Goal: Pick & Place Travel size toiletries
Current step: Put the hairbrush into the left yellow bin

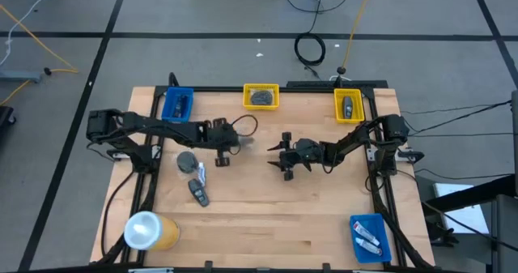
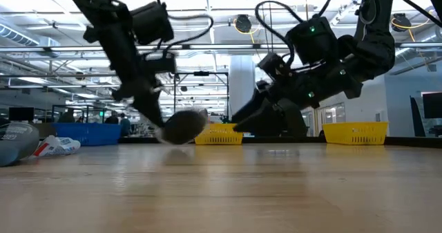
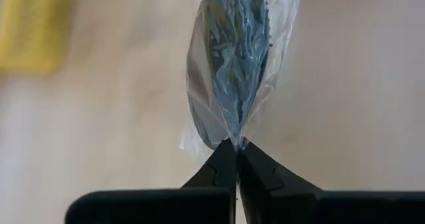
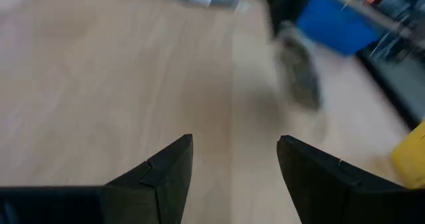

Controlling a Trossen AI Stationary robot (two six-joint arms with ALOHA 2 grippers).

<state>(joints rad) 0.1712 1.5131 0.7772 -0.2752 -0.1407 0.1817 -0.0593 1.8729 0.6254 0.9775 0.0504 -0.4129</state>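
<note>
Left gripper (image 3: 237, 159) is pinching only the wrapper edge of a grey disc (image 3: 236, 58) dangling ahead of its fingertips, risking slip-out.

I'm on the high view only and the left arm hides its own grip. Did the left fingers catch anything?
Observer: Yes. The left gripper is shut on the clear wrapper edge of a grey disc.
Operator: Is it off the table?
Observer: Yes. The low view shows the disc held up in the air, clear of the table.
Operator: And the right side?
Observer: The right gripper is open, holding nothing.
</note>
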